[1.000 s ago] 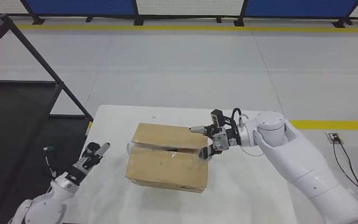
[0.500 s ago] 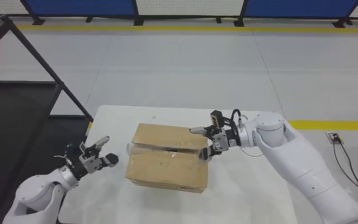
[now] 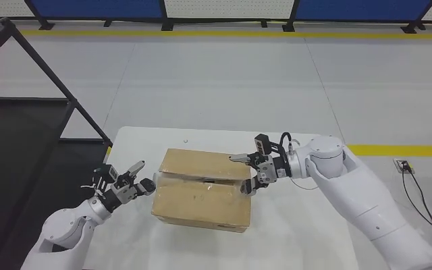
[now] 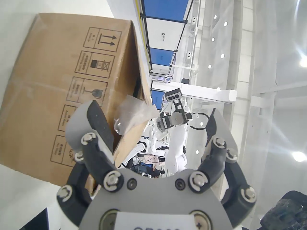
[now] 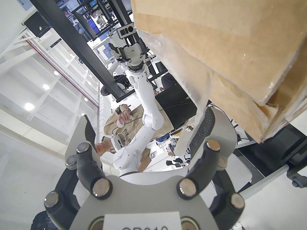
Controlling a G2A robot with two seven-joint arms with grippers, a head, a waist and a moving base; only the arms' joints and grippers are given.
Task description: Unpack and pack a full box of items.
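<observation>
Cardboard box point(image 3: 202, 189) sat near the middle of the white table point(image 3: 297, 229), long side running across it; top flaps were down, with a narrow dark gap along the centre seam; loose clear tape point(image 4: 134, 113) stuck out at the seam on the box's left end, and another strip of the tape hung off the right end in the right wrist view; printed handling symbols were on the left end face, seen from the left wrist. Left gripper point(image 3: 143, 175) hung just beside the left end of the box, at seam height; jaws were spread wide with nothing between them; in its own wrist view the left gripper point(image 4: 156, 113) had one finger point(image 4: 96, 118) overlapping the box edge next to the tape flap, contact not confirmable; the other finger was out in free air. Right gripper point(image 3: 241, 173) was at the right end of the box, jaws likewise released and empty, straddling the seam end; one finger was over the far flap, the other by the near flap's corner. In the right wrist view the right gripper point(image 5: 146, 118) had the hanging tape strip lying across one finger pad point(image 5: 203, 125); couldn't tell if it touched; the box point(image 5: 215, 37) loomed close above the fingers.
</observation>
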